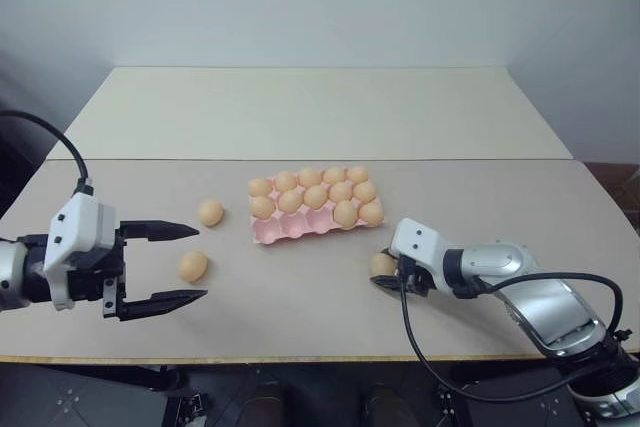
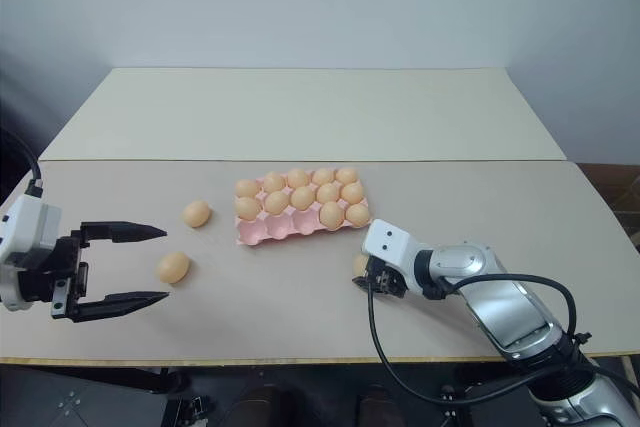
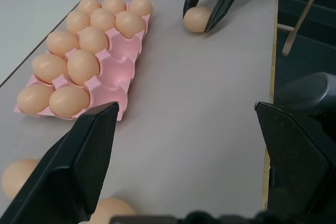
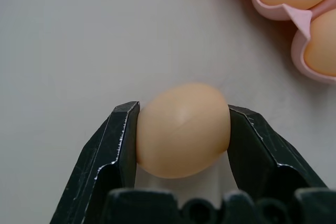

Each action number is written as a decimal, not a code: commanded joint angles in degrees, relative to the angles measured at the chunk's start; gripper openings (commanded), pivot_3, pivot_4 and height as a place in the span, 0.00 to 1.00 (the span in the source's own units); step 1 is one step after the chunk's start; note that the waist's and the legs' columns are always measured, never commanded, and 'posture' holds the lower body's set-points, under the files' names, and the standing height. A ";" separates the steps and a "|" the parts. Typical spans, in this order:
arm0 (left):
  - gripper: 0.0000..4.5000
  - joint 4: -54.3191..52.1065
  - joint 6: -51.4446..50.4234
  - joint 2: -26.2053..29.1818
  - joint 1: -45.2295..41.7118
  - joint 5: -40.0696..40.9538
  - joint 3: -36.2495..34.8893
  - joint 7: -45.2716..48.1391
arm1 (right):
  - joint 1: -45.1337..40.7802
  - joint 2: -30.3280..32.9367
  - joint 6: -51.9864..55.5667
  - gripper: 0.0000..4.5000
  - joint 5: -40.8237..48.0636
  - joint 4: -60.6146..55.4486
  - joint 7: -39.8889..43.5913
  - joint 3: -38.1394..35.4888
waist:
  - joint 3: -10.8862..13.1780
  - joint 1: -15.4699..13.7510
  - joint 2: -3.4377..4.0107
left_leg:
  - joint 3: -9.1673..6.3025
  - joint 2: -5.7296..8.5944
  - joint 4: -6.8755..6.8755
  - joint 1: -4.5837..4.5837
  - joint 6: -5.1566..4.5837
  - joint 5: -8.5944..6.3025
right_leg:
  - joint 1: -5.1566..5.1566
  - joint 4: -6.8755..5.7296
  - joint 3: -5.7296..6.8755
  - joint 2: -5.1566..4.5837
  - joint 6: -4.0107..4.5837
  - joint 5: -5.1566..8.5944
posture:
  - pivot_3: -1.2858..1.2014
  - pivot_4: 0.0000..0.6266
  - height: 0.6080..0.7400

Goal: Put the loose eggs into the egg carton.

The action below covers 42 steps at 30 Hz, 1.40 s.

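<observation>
An egg (image 4: 182,129) is being clamped between the right gripper (image 1: 385,272)'s fingers on the table (image 1: 300,127), just beside the egg carton (image 1: 290,231). Two loose eggs (image 1: 192,266) are lying by the left gripper (image 1: 180,264), whose jaws are being held wide. No writing is readable.

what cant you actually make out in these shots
- Held egg: its underside is hidden, so table contact unknown in the right wrist view.
- Same egg in the eye views: partly covered by the right gripper.
- Egg carton: cut off by the right wrist view's edge.
</observation>
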State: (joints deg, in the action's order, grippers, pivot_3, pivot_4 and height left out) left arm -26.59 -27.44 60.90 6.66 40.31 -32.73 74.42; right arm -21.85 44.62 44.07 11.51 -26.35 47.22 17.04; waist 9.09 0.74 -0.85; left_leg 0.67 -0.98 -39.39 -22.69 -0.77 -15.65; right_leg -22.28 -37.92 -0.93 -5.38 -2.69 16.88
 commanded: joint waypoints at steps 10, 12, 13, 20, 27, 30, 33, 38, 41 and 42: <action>1.00 -0.55 1.15 -0.95 2.43 -1.03 -3.27 -0.77 | -15.63 -17.77 -12.51 0.54 -5.08 14.00 -9.35 -0.26 | 0.00 0.35 0.00 | 0.04 -0.02 0.04 0.06 0.02 0.01 | -0.03 -0.04 -0.04 0.03 0.01 0.00 | 0.52 0.24 1.00; 1.00 -0.40 1.60 -0.95 3.60 -1.67 -3.85 -0.33 | -16.71 -19.77 -15.42 0.54 -6.45 16.93 -9.83 0.27 | 0.00 0.29 0.00 | 0.04 -0.02 0.04 0.06 0.05 0.02 | -0.07 -0.08 -0.03 0.03 0.01 0.00 | 0.52 0.24 1.00; 1.00 -0.32 1.69 -1.00 4.05 -1.86 -4.11 -0.22 | -17.17 -20.55 -16.84 0.54 -7.08 18.36 -10.00 0.67 | 0.00 0.26 0.00 | 0.03 -0.03 0.05 0.06 0.05 0.03 | -0.07 -0.07 -0.02 0.04 0.01 0.00 | 0.52 0.24 1.00; 1.00 -0.02 2.13 -1.95 6.92 -2.66 -5.15 -0.03 | -17.99 -23.83 -26.73 0.54 -11.44 25.80 -8.53 3.86 | 0.00 0.41 0.00 | 0.03 -0.03 0.06 0.06 0.07 0.04 | -0.08 -0.08 -0.01 0.04 0.01 0.00 | 0.52 0.24 1.00; 1.00 -0.20 1.75 -2.20 7.62 -2.71 -5.34 -0.50 | -18.43 -25.09 -28.85 0.93 -13.71 28.96 -8.93 3.55 | 0.00 0.43 0.00 | 0.02 -0.03 0.07 0.06 0.09 0.05 | -0.07 -0.09 -0.01 0.03 0.02 0.00 | 0.52 0.24 1.00; 1.00 -0.27 1.74 -2.23 7.72 -2.65 -5.27 -0.65 | -18.51 -24.91 -28.73 0.94 -13.50 28.01 -8.25 2.75 | 0.00 0.49 0.00 | 0.02 -0.03 0.07 0.06 0.10 0.05 | -0.08 -0.08 -0.01 0.03 0.02 0.00 | 0.52 0.24 1.00; 1.00 -0.21 1.79 -2.29 7.74 -2.63 -5.12 -0.81 | -18.12 -24.27 -27.74 0.94 -12.79 25.44 -7.51 1.84 | 0.00 0.51 0.00 | 0.02 -0.04 0.08 0.06 0.10 0.05 | -0.08 -0.08 -0.01 0.03 0.02 -0.01 | 0.52 0.24 1.00; 1.00 -0.23 1.94 -2.57 8.04 -2.86 -4.95 -1.04 | -15.66 -20.30 -22.12 0.94 -8.41 14.96 -3.13 -1.25 | 0.00 0.24 0.00 | 0.01 -0.03 0.10 0.05 0.09 0.05 | -0.08 -0.06 0.00 0.01 0.02 -0.01 | 0.52 0.24 1.00; 1.00 -0.17 2.35 -2.63 8.70 -3.63 -5.29 -0.79 | -13.08 -13.97 -13.00 0.94 -0.23 5.63 3.31 -5.90 | 0.00 -0.01 0.00 | -0.01 -0.04 0.11 0.01 0.09 0.05 | -0.06 -0.03 0.03 -0.04 0.02 -0.01 | 0.52 0.24 1.00; 1.00 -0.07 2.52 -2.66 8.90 -3.93 -5.42 -0.69 | -12.09 -11.29 -10.40 0.94 2.72 3.03 5.61 -7.74 | 0.00 -0.07 0.00 | -0.02 -0.04 0.11 0.00 0.09 0.05 | -0.05 -0.02 0.04 -0.06 0.02 0.00 | 0.52 0.24 1.00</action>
State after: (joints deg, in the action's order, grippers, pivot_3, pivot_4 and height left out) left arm -26.16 -26.16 58.23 15.52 36.75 -36.41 73.47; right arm -34.27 31.20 29.72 9.49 -17.87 49.55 13.46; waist 9.09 0.67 -0.85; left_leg 0.62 -1.02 -39.28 -22.69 -0.68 -15.61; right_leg -22.31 -37.92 -0.86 -5.45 -2.67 16.87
